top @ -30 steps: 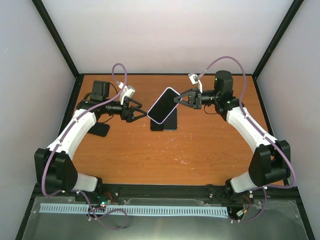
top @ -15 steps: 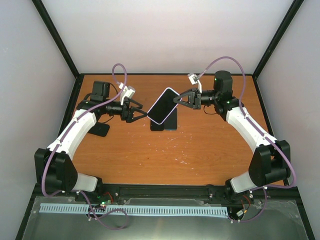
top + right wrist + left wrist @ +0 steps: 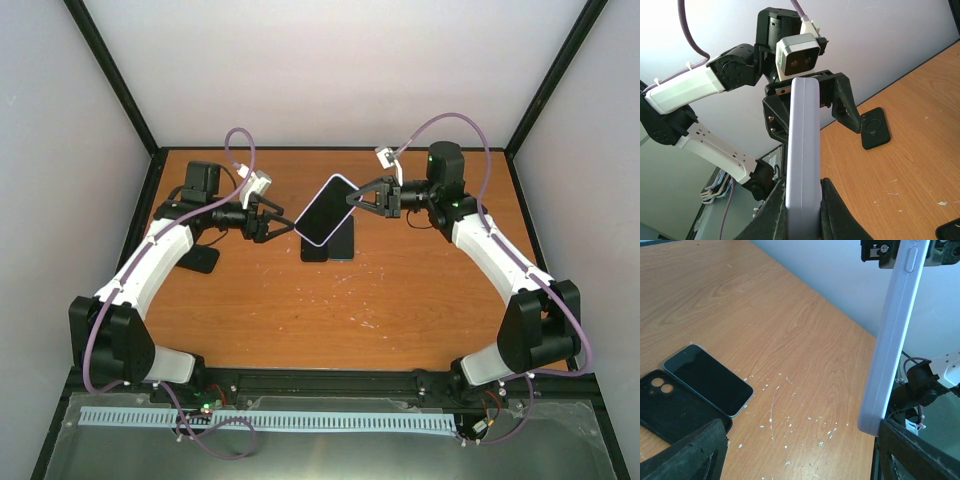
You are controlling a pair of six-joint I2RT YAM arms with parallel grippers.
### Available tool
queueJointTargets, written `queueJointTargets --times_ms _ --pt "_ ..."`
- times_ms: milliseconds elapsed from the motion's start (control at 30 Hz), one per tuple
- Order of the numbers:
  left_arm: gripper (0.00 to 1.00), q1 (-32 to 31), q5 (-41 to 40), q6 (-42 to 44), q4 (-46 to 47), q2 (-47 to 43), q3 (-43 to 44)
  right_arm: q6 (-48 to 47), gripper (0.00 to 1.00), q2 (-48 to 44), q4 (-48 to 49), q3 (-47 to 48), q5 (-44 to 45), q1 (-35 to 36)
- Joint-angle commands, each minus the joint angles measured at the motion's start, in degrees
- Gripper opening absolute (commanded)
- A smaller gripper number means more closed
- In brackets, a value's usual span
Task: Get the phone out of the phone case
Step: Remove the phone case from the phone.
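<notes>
From above, we see the cased phone up in the air over the middle of the bench, tilted, its pale lilac rim showing. The right fingers pinch its upper end. The left fingers sit spread at its lower end.

In the left wrist view, the left fingers stand wide apart. The cased phone's bottom corner hangs between them, close to one finger, and we cannot tell whether it touches. A bare dark phone and a black case lie side by side on the bench below.

In the right wrist view, the right fingers press on both faces of the cased phone, seen edge-on. A black pad lies on the bench beyond.
</notes>
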Motion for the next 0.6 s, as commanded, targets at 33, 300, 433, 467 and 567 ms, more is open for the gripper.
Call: queueJointTargets --times_ms 33,300,433,467,567 --pt "0.81 -0.2 -7.5 -1.3 2.0 2.1 0.6 2.3 0.03 -2.8 4.1 1.9 -7.0 2.7" --pt "0.78 -0.2 -10.9 -2.2 2.4 4.5 0.7 2.7 0.03 -3.2 3.4 3.2 -9.1 4.1" --pt "0.76 -0.2 -12.1 -2.7 2.7 5.8 0.3 2.7 0.03 -3.2 2.9 3.9 -9.8 4.6" --pt "0.76 -0.2 -12.5 -2.8 2.7 6.1 0.3 2.8 0.03 -3.2 2.7 4.0 -10.0 4.6" --pt "0.76 -0.2 -13.8 -3.3 2.9 6.9 0.6 2.5 0.03 -3.4 2.0 4.4 -10.2 4.9"
